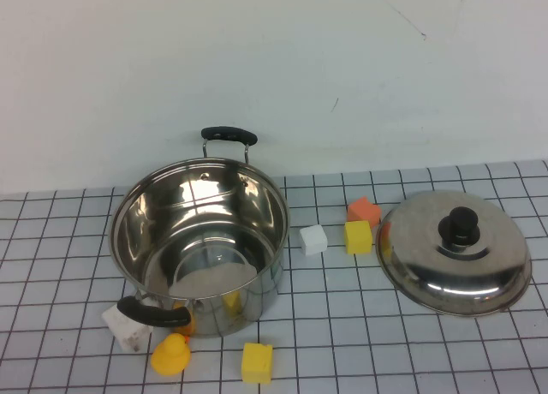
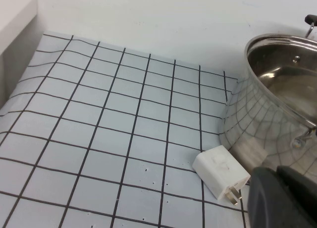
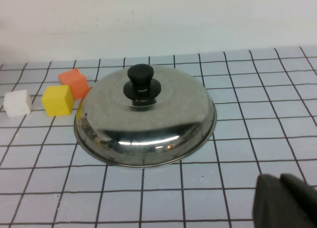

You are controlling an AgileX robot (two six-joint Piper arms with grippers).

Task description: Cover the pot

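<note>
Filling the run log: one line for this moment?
pot: open, uncovered | lid: on table, right of pot | left gripper: near pot | right gripper: near lid | grasp: none

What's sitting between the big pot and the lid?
High view: a white block and yellow block sit between pot and lid; neither gripper shows there.

1. Rear wall: plain off-white, lightly scuffed, with a few small dark marks.
2. Table surface: pale covering printed with a dark square grid, meeting the wall's base.
3. Illumination: even and diffuse, with soft shadows.
</note>
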